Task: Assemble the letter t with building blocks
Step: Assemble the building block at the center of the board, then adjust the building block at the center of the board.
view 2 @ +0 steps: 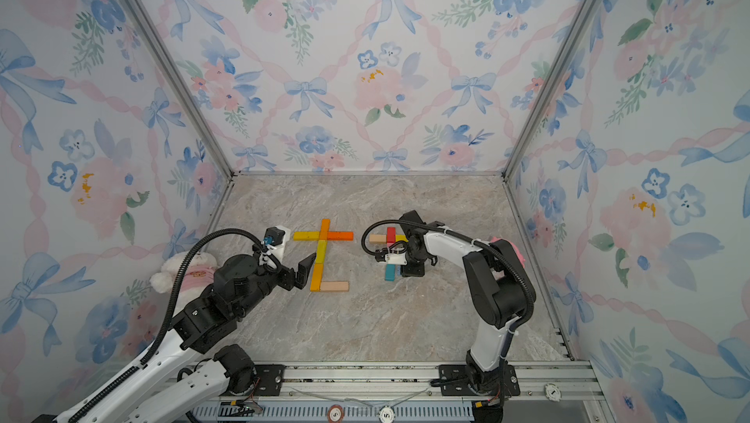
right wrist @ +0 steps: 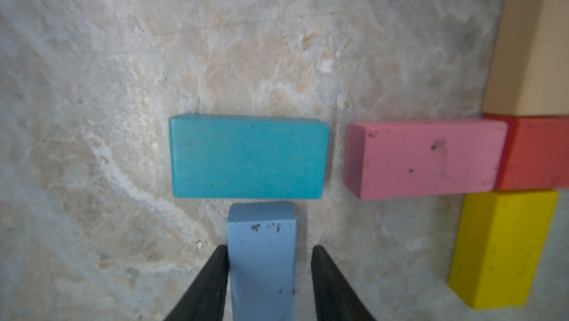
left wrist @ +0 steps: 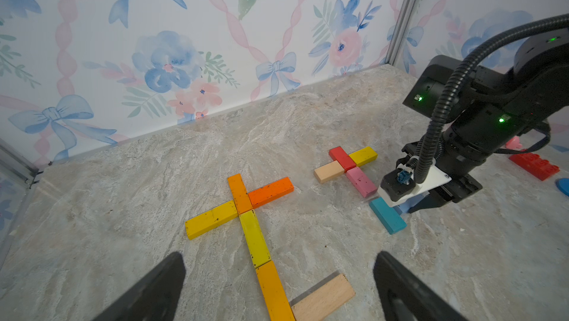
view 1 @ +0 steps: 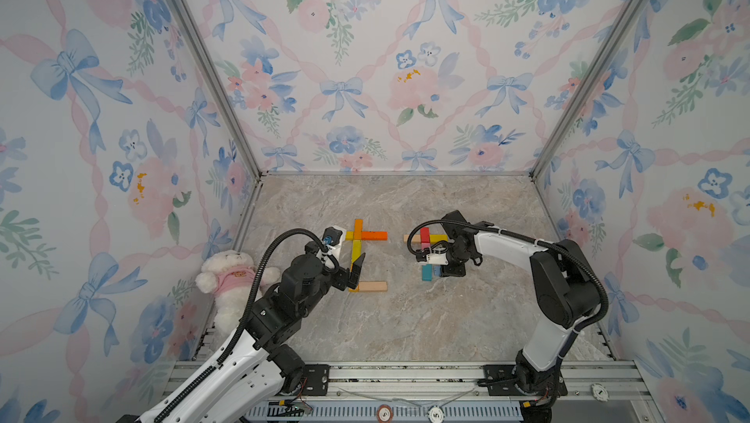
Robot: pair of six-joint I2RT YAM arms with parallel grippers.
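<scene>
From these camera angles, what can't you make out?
- Light blue block: near end cut off by the right wrist picture's edge; right hand covers most of it in both top views.
- Plush toy: partly behind the left arm, both top views.
- Pink object: mostly behind the right arm, left wrist view.

The marbled tabletop [view 1: 406,319] carries orange and yellow blocks [view 1: 356,246] laid as a long-stemmed cross, a bare wood block [view 1: 372,286] touching its foot. To the right, a red block [left wrist: 341,157], pink block [left wrist: 361,181], yellow block [left wrist: 363,155] and pale wood block [left wrist: 328,171] meet in a small cross; a teal block [right wrist: 248,156] lies just past the pink one, a light blue block [right wrist: 261,258] against its side. A plush toy [view 1: 229,279] sits at the left edge.
</scene>
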